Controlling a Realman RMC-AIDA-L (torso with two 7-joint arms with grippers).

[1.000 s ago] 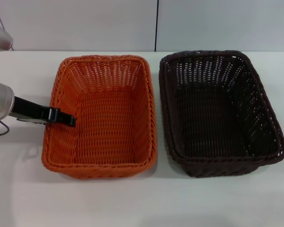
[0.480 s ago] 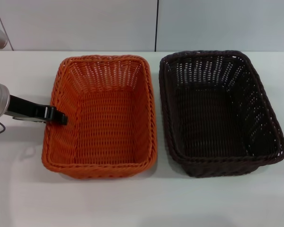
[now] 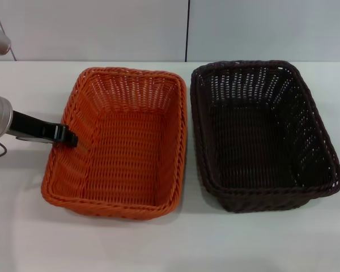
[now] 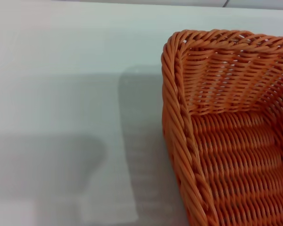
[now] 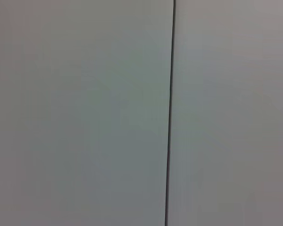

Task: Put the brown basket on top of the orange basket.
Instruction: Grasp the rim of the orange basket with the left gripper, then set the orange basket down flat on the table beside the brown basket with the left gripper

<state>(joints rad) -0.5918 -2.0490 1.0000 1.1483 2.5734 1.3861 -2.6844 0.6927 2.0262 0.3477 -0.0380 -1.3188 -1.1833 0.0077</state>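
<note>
A: Where is the brown basket (image 3: 263,136) seen?
B: At frame right, set on the table (image 3: 170,243), beside the orange basket (image 3: 122,141).
A: And the left gripper (image 3: 69,138)?
B: Closed on the orange basket's left rim, which is tilted up.

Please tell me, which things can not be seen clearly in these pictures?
- Left gripper, head view: its tips meet the orange basket rim; open or shut is unclear.
- Right gripper: in no view; the right wrist view shows only a blank panel.
- Brown basket floor, head view: dark weave hides detail.
</note>
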